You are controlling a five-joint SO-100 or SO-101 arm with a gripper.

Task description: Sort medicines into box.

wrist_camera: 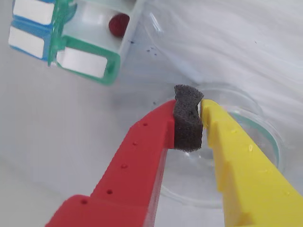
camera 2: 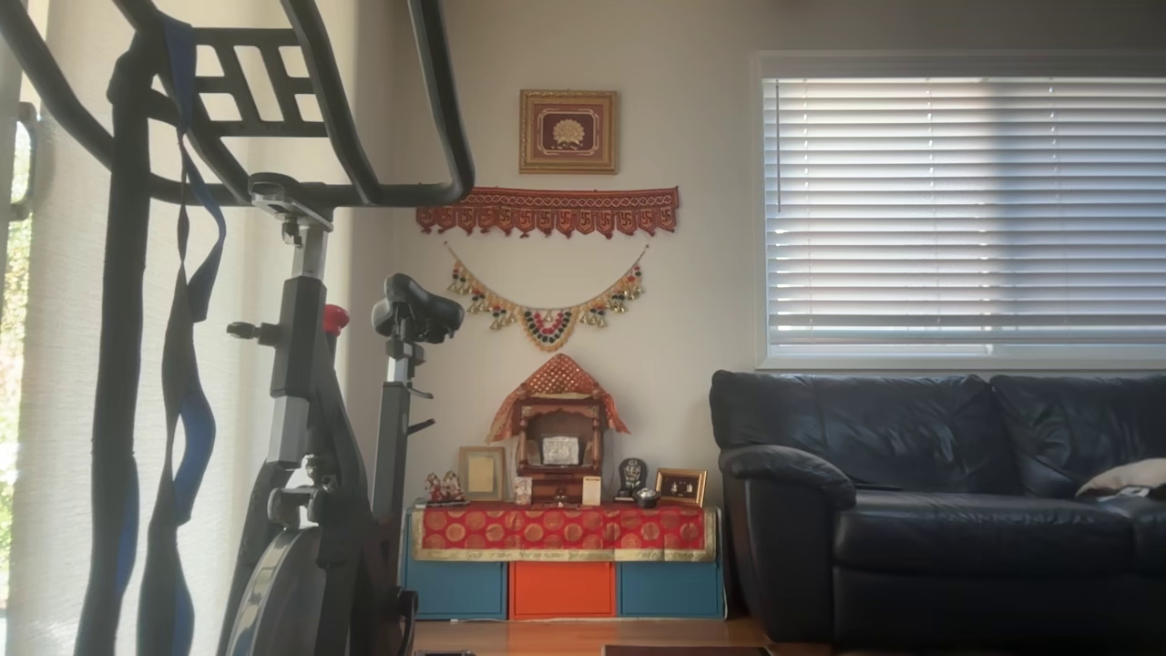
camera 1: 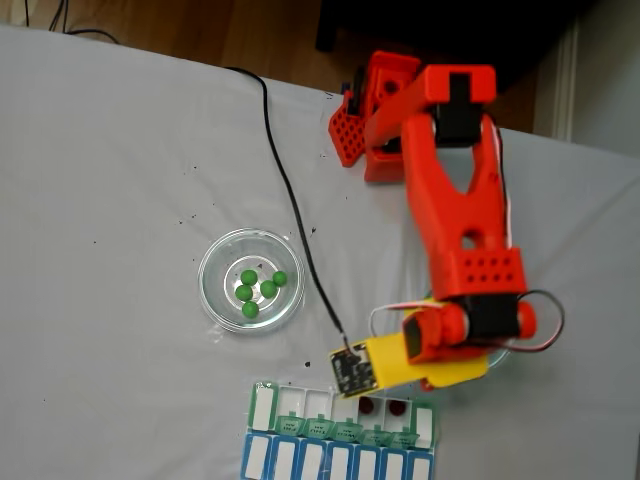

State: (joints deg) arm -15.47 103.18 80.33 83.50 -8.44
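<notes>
Gripper (wrist_camera: 191, 124) fingers pinching grey foam (wrist_camera: 188, 124); white tablecloth (camera 1: 120, 160); sofa (camera 2: 938, 501), blinds (camera 2: 961, 210).

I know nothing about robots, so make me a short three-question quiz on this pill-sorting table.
1. True or false: the glass dish in the fixed view holds five green balls.
2. What colour are the two balls already lying in the pill organiser?
3. Multiple choice, wrist view: between the fingers of the hand sits (A) a green ball, (B) a grey foam pad, (C) a lid.

Key:
1. True.
2. Dark red, in neighbouring compartments.
3. B; the red and yellow fingers press together on the pad, with no ball seen between them.
</notes>
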